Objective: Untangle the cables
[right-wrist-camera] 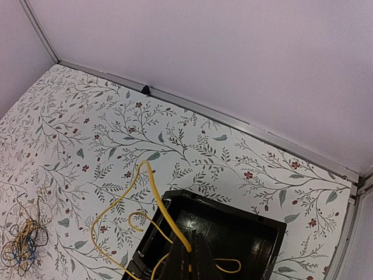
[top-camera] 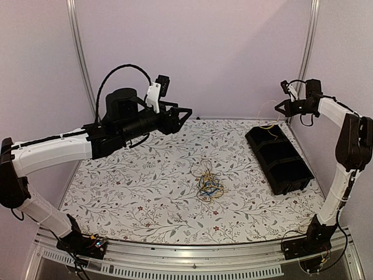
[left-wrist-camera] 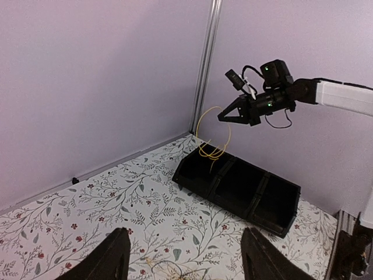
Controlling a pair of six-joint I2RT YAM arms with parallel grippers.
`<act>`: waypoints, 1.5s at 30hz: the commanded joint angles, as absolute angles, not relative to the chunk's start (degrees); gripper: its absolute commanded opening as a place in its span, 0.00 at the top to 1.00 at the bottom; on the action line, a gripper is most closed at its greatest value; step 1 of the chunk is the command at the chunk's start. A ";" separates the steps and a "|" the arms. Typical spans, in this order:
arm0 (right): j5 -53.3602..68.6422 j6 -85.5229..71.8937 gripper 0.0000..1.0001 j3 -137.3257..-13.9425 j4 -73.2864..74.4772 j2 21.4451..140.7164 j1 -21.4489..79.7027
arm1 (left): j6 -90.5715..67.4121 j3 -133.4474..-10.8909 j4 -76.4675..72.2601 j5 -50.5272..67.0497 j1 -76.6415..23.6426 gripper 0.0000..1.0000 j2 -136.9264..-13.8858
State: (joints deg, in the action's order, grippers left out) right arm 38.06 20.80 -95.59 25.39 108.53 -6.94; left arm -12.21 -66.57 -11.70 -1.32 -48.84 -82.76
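Top view: tangle of thin yellow, blue and dark wires [top-camera: 208, 185] lies loose near the middle of the floral-print worktop [top-camera: 128, 186], slightly toward the near edge, with nothing touching it. Black plastic three-compartment bin [top-camera: 278, 157] sits along the right edge, angled, with its far end by the far right corner. Left gripper [top-camera: 182, 115] is raised above the far left part of the worktop, well apart from the tangle. Right gripper [top-camera: 281, 108] is up above the far right corner, over the bin's far end. A thin yellow cable [top-camera: 268, 125] is faintly visible below it.

Left wrist: left gripper [left-wrist-camera: 185, 239] has its fingers spread wide with nothing between them. Right gripper [left-wrist-camera: 233, 115] is aloft by the corner post. The thin yellow cable [left-wrist-camera: 213, 140] hangs from it in loops down to the far compartment of the bin [left-wrist-camera: 195, 182]. A bit of the tangle [left-wrist-camera: 163, 268] shows at the bottom edge.

Right wrist: right gripper [right-wrist-camera: 189, 259] has its fingers together, clamped on the thin yellow cable [right-wrist-camera: 157, 204]. The cable loops out over the worktop beside the bin and back in over the rim [right-wrist-camera: 221, 201]. The tangle [right-wrist-camera: 23, 242] is at lower left, well apart from the bin.
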 commanded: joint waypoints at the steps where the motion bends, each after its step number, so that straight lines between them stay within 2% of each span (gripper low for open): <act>1: 35.32 22.93 1.00 -94.32 25.24 110.88 -7.38 | -12.79 -65.20 -13.57 -1.55 -48.44 0.32 -83.62; 8: 32.55 24.07 1.00 -93.99 28.56 114.08 -7.38 | -13.11 -64.34 -14.20 -1.67 -48.35 0.32 -84.24; 26: 9.76 23.46 1.00 -97.83 31.63 122.66 -1.82 | -13.46 -63.19 -14.60 -0.95 -48.10 0.32 -85.00; 31: 10.03 22.64 0.87 -99.43 34.03 121.21 -1.49 | -13.31 -62.64 -14.56 -1.04 -47.84 0.32 -84.97; 32: 9.53 22.61 0.82 -99.08 34.20 120.21 -1.52 | -13.33 -62.36 -14.51 -1.08 -47.72 0.32 -85.03; 34: 8.81 22.50 0.65 -98.65 35.28 117.16 -1.55 | -13.46 -61.80 -14.55 -0.94 -47.57 0.32 -85.35; 36: 9.27 22.57 0.54 -98.28 37.11 114.35 -1.54 | -13.55 -61.11 -14.53 -0.84 -47.31 0.32 -85.91; 40: 15.22 22.67 0.50 -95.97 38.71 108.27 -1.23 | -16.06 -60.56 -12.18 -1.62 -46.76 0.32 -89.07; 45: 24.01 24.97 0.51 -88.56 36.43 102.13 6.17 | -23.69 -60.10 -8.11 2.55 -44.20 0.43 -96.41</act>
